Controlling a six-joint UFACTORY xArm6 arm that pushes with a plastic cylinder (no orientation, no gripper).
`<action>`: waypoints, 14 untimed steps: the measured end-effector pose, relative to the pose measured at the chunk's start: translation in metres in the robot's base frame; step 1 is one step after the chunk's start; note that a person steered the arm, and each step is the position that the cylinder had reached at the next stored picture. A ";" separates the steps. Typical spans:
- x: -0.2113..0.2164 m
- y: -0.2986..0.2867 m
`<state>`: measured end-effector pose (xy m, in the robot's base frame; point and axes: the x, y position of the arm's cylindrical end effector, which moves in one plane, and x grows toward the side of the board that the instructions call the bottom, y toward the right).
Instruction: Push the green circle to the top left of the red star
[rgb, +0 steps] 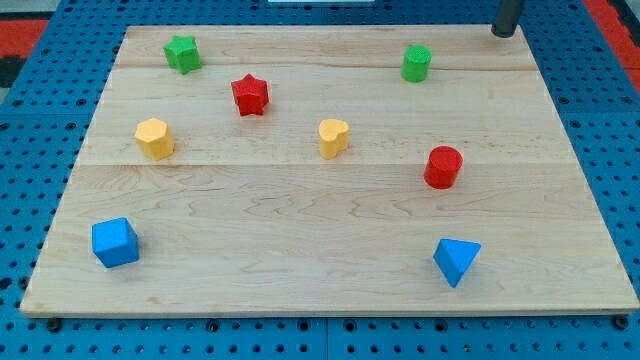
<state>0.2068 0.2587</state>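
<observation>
**Green circle far from the red star; my tip parked at the board's top right**

Nearest the view's bottom lie two blue blocks: a blue cube (115, 242) at the lower left of the wooden board (300, 260), and a blue triangle (456, 260) at the lower right, well apart from each other; above the triangle, a little toward the left, stands a red cylinder (442, 166); across the middle sit two yellow blocks, a yellow hexagon (154, 138) toward the view's left and a yellow heart-like block (333, 137) near the centre.

The green circle (416, 63) stands upright in the top right part of the board, well apart from the red star (250, 95), which lies in the upper left part; the circle is to the star's right and slightly higher; a green star (183, 53) occupies the spot just up and left of the red star, near it but not touching.

My tip (503, 33) shows at the view's top right, at the board's far edge, to the right of the green circle and slightly above it, apart from it and touching no block; the arm carries no claw, only the dark rod, so it has hold of nothing.
</observation>
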 end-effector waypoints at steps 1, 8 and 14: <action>0.000 0.000; 0.043 -0.214; 0.022 -0.352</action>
<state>0.2290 -0.0934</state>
